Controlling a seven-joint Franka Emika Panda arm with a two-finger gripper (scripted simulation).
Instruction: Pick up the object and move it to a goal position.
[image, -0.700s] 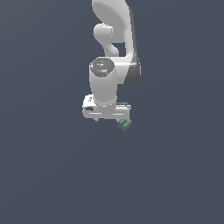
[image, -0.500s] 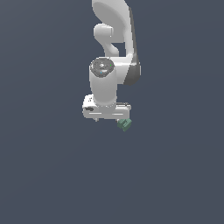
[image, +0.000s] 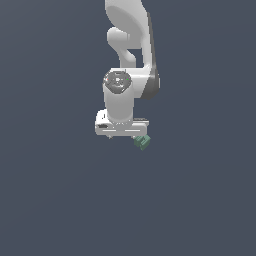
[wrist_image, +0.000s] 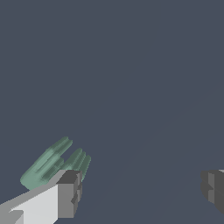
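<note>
The gripper hangs low over the table with its jaws spread wide and holding nothing. The green object lies just beside the gripper's end at the exterior view's right, and in the wrist view it sits outside one fingertip, not in the gap. Judgement: the gripper must shift sideways before closing.

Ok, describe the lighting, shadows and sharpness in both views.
Exterior view: flat, even render, no cast shadows on the plain grey ground, only soft shading on the white arm; the object is small but crisp. Wrist view: same flat grey, the object looks soft and smeared, the fingertips sharp-edged.
</note>
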